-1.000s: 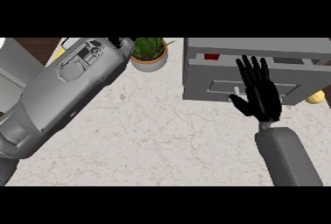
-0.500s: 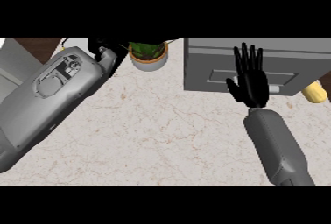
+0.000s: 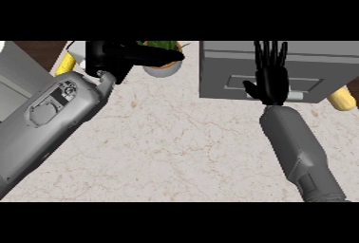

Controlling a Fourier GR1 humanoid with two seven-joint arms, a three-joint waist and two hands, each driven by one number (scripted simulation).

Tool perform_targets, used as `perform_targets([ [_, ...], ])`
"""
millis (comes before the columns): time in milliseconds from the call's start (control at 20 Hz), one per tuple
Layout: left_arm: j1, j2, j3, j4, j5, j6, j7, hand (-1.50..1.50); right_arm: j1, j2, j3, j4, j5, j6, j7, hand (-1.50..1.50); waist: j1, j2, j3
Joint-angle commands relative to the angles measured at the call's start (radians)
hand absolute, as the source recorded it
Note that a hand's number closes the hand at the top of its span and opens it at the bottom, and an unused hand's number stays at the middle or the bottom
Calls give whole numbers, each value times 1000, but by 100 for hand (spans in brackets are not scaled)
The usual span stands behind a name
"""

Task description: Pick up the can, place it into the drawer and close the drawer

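Note:
The grey drawer unit stands at the back right, and its drawer front sits flush with the cabinet. No can shows in this view. My right hand is open, with its palm and straight fingers flat against the drawer front and pointing away from me. My left hand is up at the back left, beside the plant pot, with its fingers stretched out to the right and holding nothing.
A white pot with a green plant stands at the back, partly behind my left hand. One yellow object lies right of the drawer unit, another behind my left forearm. The marble counter spreads across the middle.
The drawer stood open a second ago with a red can inside. My right hand has moved forward against its front and the drawer is now shut. My left arm has drawn back and to the left.

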Motion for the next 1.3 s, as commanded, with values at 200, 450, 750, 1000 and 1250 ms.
perform_targets([
  [200,83,10,-11,-75,-32,-8,-18,-150,-234,-65,-41,196,9,64,19,-150,42,34,3],
  [450,103,53,28,-117,-26,-33,-7,-150,-310,-99,-85,259,-21,93,0,-150,45,37,3],
  [750,184,42,7,-156,-54,-23,-32,-150,-349,-51,-93,304,-23,99,-18,-150,48,37,3],
  [1000,195,35,5,-162,-70,-6,-31,-150,-359,-15,-210,255,-170,112,-154,-150,44,34,6],
  [1250,195,57,39,-167,-58,-33,-33,-150,-387,36,-296,241,-274,163,-226,-150,31,30,5],
])
